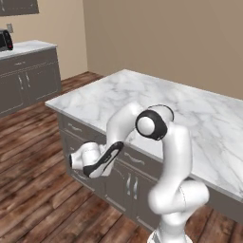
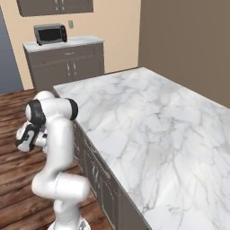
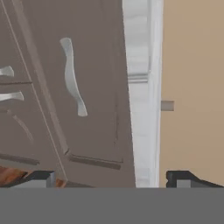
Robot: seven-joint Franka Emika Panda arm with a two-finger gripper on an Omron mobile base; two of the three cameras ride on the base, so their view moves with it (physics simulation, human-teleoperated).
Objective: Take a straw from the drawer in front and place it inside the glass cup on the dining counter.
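The tool (image 3: 109, 178), jaws spread wide and holding nothing, hangs level with the drawer (image 3: 83, 83), which sits closed under the near edge of the table (image 1: 156, 102), its silver handle (image 3: 72, 76) straight ahead. Cabinet doors (image 1: 128, 182) sit below. A wall counter (image 2: 63, 45) carries a microwave (image 2: 50, 33).

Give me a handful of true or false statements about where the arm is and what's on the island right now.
1. The drawer is shut. True.
2. The gripper holds a straw. False: its jaws stand wide apart with nothing between them.
3. The hand sits beside the dining counter, below its marble top. True.
4. A toaster stands on the dining counter. False: the dark appliance stands on the wall counter.
5. The drawer's silver handle is clamped. False: it is untouched.
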